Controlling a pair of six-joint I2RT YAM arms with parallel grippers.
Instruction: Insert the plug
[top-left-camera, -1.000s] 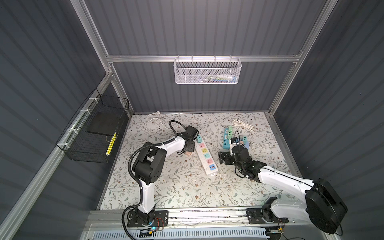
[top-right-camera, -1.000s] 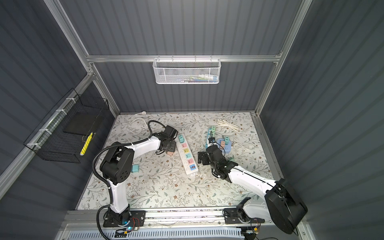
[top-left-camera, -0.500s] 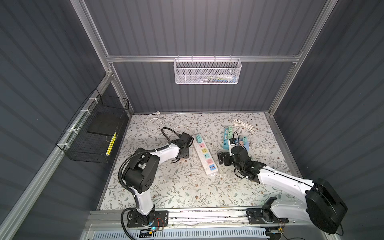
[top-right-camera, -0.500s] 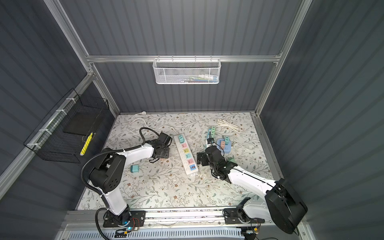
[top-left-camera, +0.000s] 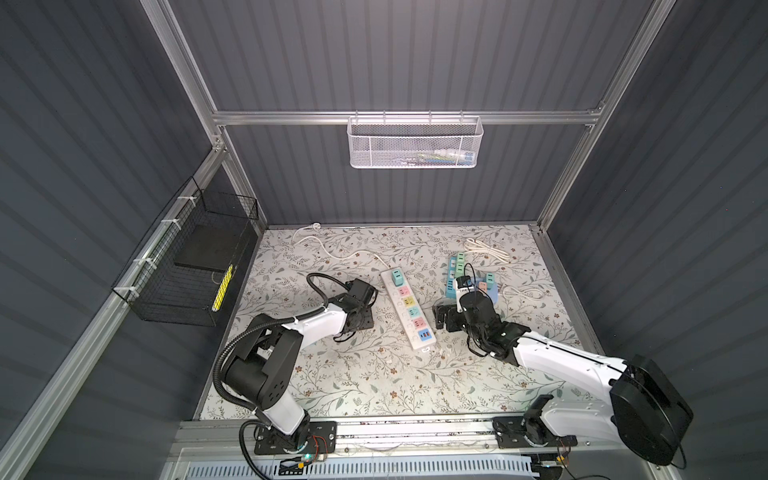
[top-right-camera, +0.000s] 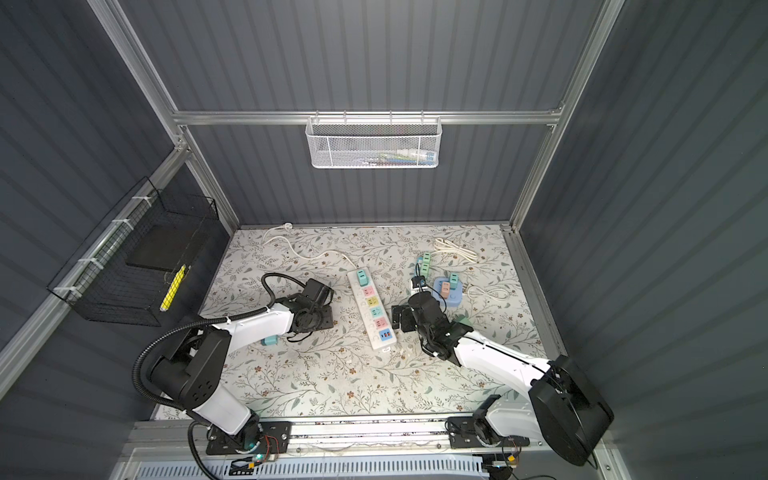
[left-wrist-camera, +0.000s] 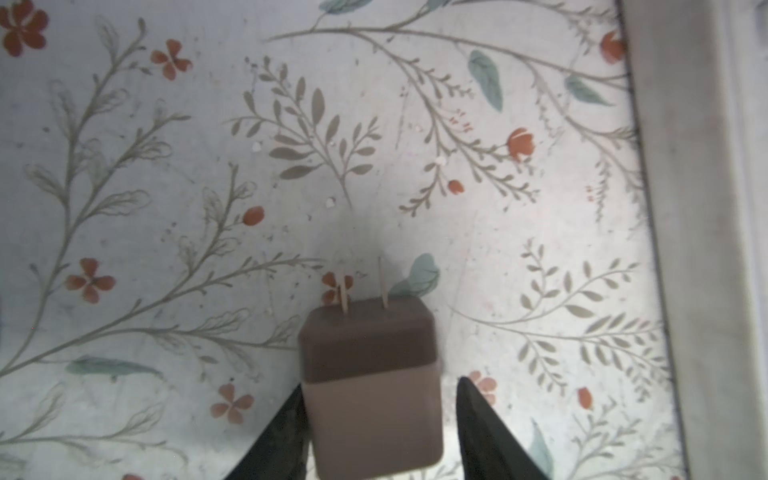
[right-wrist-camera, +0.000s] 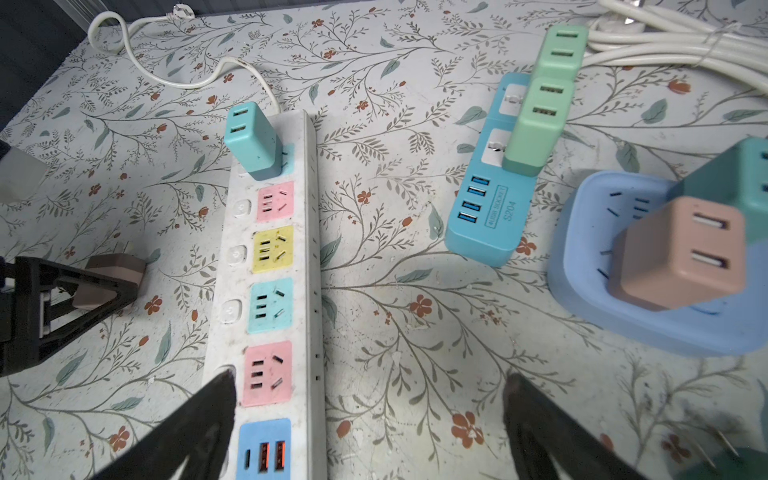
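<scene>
Brown plug (left-wrist-camera: 365, 345) lies on its side on the desk (left-wrist-camera: 166, 166), prongs level, just left of the strip (right-wrist-camera: 270, 291), not in any socket. My left jaws straddle it, slack: one finger (left-wrist-camera: 286, 424) against its side, a sliver of gap at the other. My right jaws gape wide, empty, over the strip's USB end.

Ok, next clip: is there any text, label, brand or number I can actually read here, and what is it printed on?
"4USB SOCKET": framed label on the blue socket block, beside its USB ports, in the right wrist view.
"S204": on the same block, right next to that label.
White power strip: no readable text.
Items in the white mesh basket: too small to read.
Nothing else legible.
</scene>
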